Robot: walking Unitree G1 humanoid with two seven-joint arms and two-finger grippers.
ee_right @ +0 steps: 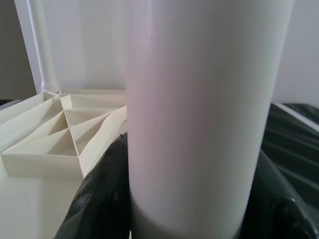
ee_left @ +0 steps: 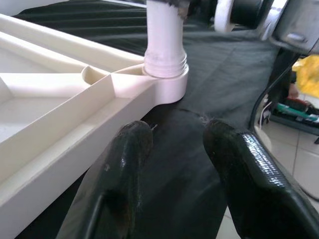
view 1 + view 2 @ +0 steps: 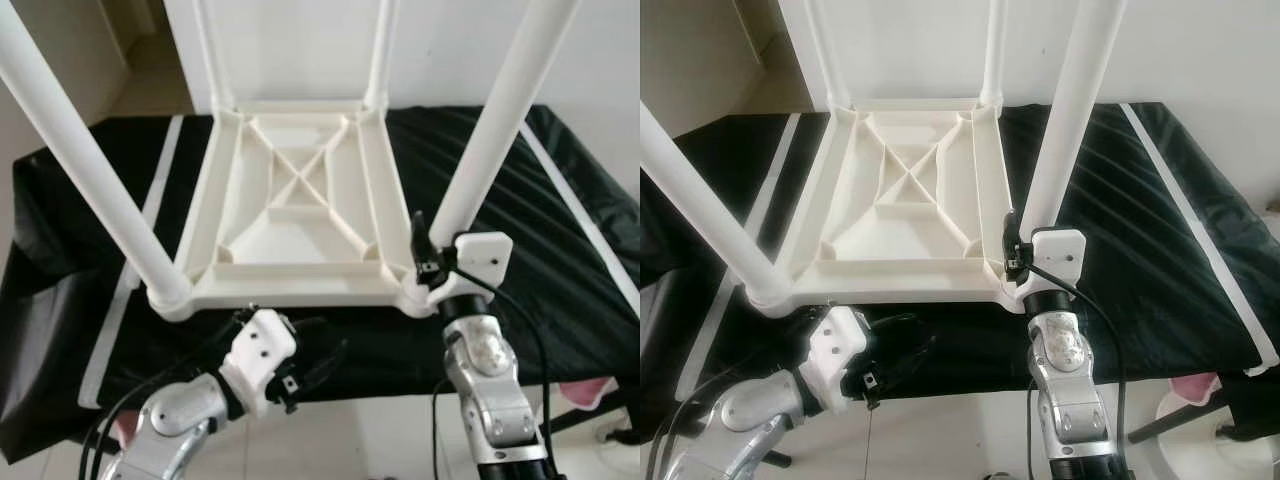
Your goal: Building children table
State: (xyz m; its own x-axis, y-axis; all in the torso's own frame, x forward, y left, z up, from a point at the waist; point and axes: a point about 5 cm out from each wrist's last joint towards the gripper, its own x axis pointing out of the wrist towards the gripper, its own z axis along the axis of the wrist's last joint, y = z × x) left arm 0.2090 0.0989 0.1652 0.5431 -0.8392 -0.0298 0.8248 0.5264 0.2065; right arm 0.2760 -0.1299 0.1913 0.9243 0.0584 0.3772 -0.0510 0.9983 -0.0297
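Black-draped table [image 3: 560,260] bearing upturned tabletop [image 3: 290,215]; right tool [image 3: 432,262] clamped round near-right leg [image 3: 495,120], seating it; left tool [image 2: 174,149] open, idle.

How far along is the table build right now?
All four legs stand in the upturned tabletop on the black cloth. The right gripper clasps the near right leg just above its socket; the left gripper is open, holding nothing. Flipping the table remains.

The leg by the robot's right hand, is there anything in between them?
No, nothing visible. The right gripper is closed around the near right leg just above its corner socket on the upside-down table top. The left gripper hangs open over the black cloth, apart from the table edge.
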